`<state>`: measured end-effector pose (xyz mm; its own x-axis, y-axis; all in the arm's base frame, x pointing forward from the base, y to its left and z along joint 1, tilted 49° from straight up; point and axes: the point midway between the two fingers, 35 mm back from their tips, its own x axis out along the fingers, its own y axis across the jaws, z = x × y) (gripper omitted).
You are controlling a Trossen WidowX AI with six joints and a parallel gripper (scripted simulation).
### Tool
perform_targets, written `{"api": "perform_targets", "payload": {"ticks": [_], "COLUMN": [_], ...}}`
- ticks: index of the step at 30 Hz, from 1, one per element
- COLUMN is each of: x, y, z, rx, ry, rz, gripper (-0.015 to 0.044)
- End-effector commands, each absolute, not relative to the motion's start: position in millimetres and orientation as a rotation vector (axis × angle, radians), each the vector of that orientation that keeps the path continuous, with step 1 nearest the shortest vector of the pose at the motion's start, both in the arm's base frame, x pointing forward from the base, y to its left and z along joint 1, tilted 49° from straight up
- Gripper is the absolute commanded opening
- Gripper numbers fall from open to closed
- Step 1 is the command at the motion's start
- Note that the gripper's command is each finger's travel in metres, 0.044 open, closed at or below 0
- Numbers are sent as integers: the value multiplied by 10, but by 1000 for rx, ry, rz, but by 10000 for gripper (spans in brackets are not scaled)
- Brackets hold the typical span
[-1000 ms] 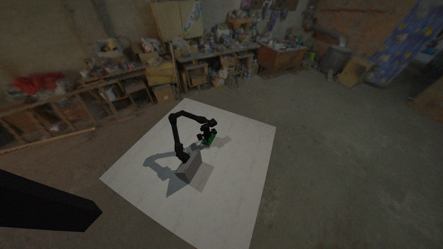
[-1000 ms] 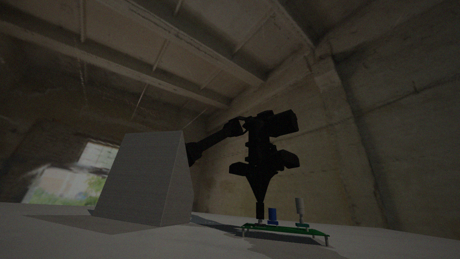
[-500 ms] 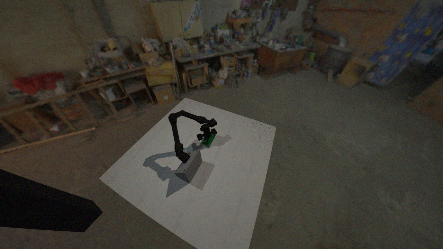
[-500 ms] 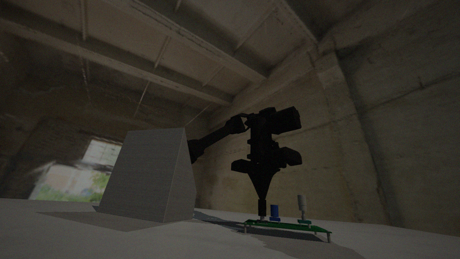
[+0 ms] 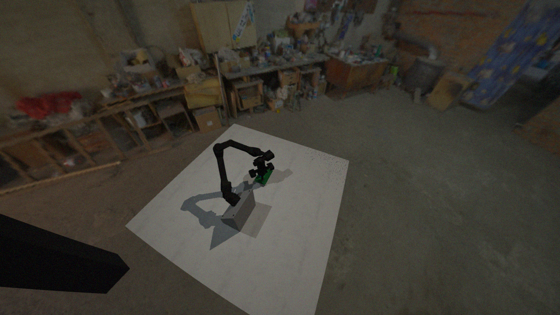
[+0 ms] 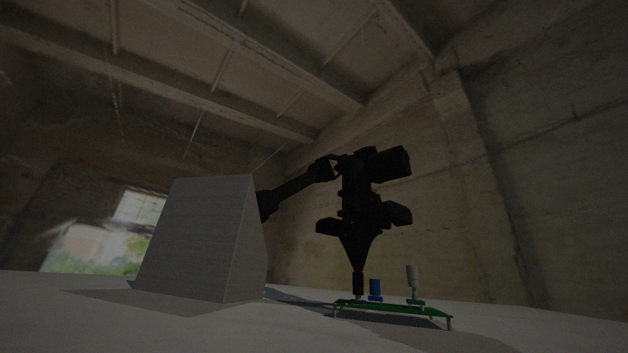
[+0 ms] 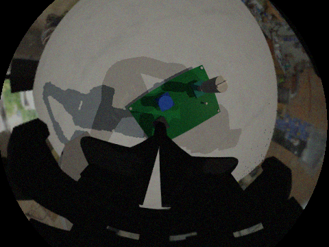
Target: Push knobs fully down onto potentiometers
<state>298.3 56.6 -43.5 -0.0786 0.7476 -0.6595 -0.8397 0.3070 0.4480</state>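
Note:
The green circuit board (image 5: 268, 176) (image 6: 390, 307) (image 7: 185, 120) stands on short legs. My gripper (image 6: 357, 269) (image 7: 160, 136) is shut and empty, pointing straight down. Its tips are right at the top of a black knob (image 6: 357, 283); I cannot tell if they touch it. A short grey piece shows under that knob. A blue knob (image 6: 374, 286) (image 7: 166, 101) stands close above its blue potentiometer (image 6: 375, 298). A light grey knob (image 6: 412, 276) (image 7: 221, 84) stands high on its shaft, with a gap above the teal potentiometer (image 6: 415, 302) (image 7: 197, 88). The fingers partly hide the black knob in the wrist view.
The board stands on the white table (image 5: 297, 235) (image 6: 105, 333) beyond the grey block (image 5: 244, 209) (image 6: 197, 237) that carries the arm. The blue knob is close beside my fingertips; the taller grey knob is toward the board's other end. Shadows cross the board.

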Motion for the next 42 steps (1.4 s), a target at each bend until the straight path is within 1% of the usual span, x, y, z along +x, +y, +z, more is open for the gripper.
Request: {"api": "perform_targets", "payload": {"ticks": [1, 24, 32, 40, 42], "x": [2977, 3000, 2986, 2934, 2953], "y": [624, 441, 476, 322, 321], "z": [-479, -323, -360, -431, -422], "rx": [-117, -118, -108, 33, 83], "ry": [992, 993, 996, 1129, 1168], "rz": [1332, 1332, 1330, 1205, 1168], "gripper": [0, 0, 210, 0, 0]}}
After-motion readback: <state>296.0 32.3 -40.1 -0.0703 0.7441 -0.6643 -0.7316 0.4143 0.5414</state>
